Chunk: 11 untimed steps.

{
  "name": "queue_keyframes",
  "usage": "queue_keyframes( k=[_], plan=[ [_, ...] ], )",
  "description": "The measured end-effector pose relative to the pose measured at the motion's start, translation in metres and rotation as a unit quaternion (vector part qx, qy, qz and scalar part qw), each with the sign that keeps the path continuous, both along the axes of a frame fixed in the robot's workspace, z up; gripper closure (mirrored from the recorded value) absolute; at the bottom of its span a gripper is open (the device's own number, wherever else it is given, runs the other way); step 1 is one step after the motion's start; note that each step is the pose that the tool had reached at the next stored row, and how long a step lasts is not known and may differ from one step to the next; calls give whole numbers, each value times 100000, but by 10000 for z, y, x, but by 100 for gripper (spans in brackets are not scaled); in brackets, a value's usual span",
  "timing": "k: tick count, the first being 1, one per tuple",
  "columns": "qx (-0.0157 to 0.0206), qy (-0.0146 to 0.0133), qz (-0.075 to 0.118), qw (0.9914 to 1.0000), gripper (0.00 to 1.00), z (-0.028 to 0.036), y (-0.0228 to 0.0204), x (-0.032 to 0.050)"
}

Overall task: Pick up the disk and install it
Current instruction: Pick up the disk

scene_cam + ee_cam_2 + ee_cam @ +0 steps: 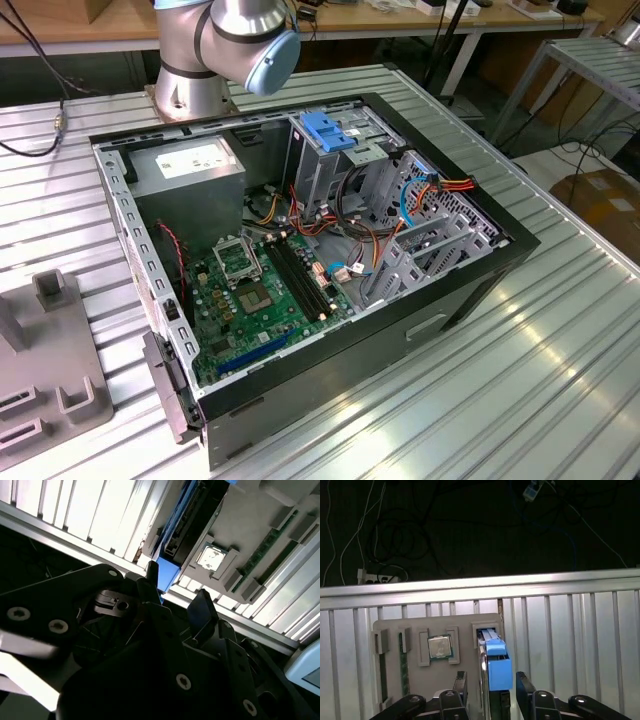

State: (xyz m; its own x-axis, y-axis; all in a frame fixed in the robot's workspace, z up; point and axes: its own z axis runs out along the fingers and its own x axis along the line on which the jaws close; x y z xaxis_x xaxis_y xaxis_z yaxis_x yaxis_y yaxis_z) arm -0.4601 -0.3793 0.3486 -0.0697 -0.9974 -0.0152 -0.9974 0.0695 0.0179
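- Standing on edge in a slot of the grey tray (465, 625), the one disk (496, 652) shows its blue rail.
- One gripper (492, 677) straddles it, its two fingers (461, 682) spread, one on each side; whether they touch it I cannot tell.
- One processor chip (440, 647) lies in the same tray.
- One open computer case (480, 270) sits mid-table in the exterior view, with the arm's base (190, 70) at eleven o'clock of it.

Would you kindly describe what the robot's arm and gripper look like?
The arm is built of round silver-grey metal joints with a pale blue cap. The gripper is black, with angular linkages, two blunt flat fingers and small silver screw heads.
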Motion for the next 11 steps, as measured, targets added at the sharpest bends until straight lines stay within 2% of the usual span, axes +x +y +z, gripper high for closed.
queue_keyframes(
  k=[2, 11],
  plan=[
    [-1, -2, 32, 100000, 49, -52, 0, 0],
    [0, -4, 35, 100000, 49, -62, 0, 0]
  ],
)
